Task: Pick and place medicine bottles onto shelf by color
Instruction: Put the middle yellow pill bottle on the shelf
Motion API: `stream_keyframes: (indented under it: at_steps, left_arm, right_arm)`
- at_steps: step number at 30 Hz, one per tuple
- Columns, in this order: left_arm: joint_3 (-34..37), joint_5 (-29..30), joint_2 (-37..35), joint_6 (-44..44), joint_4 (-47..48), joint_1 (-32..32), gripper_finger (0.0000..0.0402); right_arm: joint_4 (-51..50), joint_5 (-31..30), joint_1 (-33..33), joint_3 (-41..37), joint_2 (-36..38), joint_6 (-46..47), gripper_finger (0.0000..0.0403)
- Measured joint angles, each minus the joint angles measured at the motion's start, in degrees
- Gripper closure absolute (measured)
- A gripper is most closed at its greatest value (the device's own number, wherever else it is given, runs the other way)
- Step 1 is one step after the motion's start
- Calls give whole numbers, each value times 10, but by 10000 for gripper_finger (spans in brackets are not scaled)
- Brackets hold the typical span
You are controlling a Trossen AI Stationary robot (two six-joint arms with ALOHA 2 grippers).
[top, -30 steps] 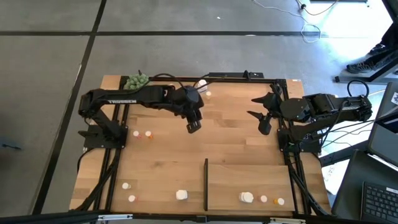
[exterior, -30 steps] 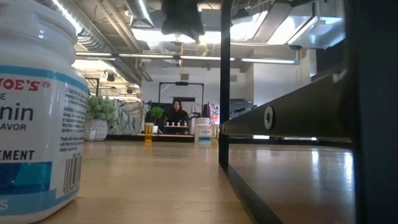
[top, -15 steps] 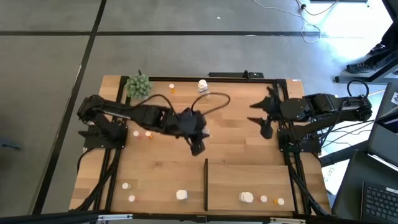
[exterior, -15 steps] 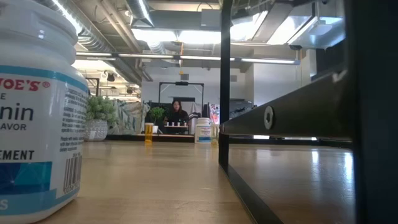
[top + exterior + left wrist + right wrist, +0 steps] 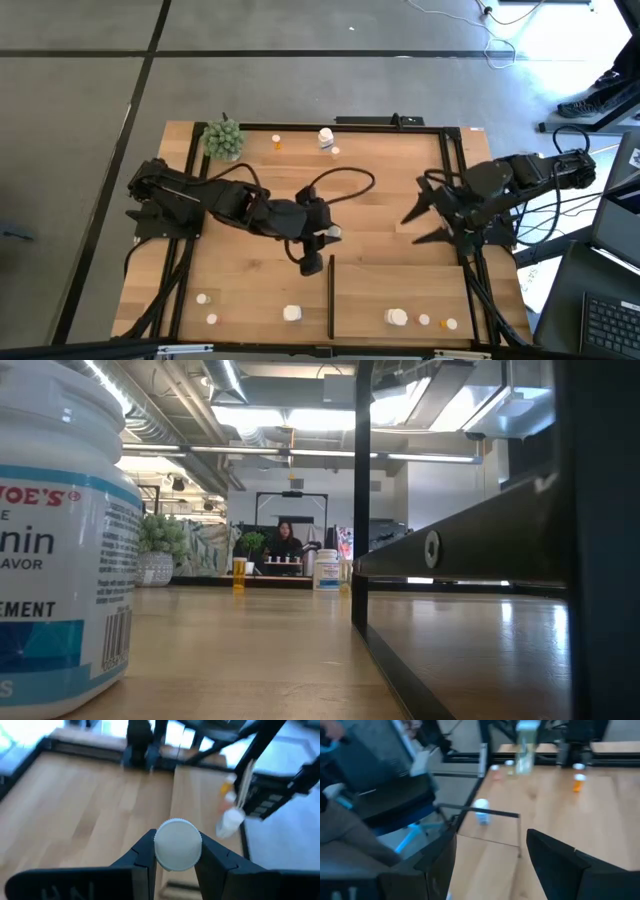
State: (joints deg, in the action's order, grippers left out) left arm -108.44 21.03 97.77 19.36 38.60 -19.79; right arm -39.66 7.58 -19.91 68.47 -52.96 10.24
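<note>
The left gripper (image 5: 318,243) is clamped on a white-capped bottle (image 5: 178,844) at mid-table, just before the shelf's (image 5: 400,285) black strip; the cap faces the wrist camera, the long axis running away along the fingers. The right gripper (image 5: 425,222) hangs at the table's right side, jaws wide apart, holding nothing. Counted on the table from above: eleven loose bottles, three of them on the shelf.

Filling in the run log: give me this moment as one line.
left gripper: shut on white bottle, near shelf | right gripper: open, empty, at table's right edge
</note>
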Motion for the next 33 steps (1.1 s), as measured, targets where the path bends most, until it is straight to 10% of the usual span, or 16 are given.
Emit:
stream_keyframes:
  at_steps: [15,33]
  left_arm:
    - [-156,-65,109,-65,68,26,314]
    - [-181,-205,240,-30,76,20,314]
  right_arm:
    - [-1,-140,-157,0,26,44,160]
    - [-31,-186,-187,-5,25,61,160]
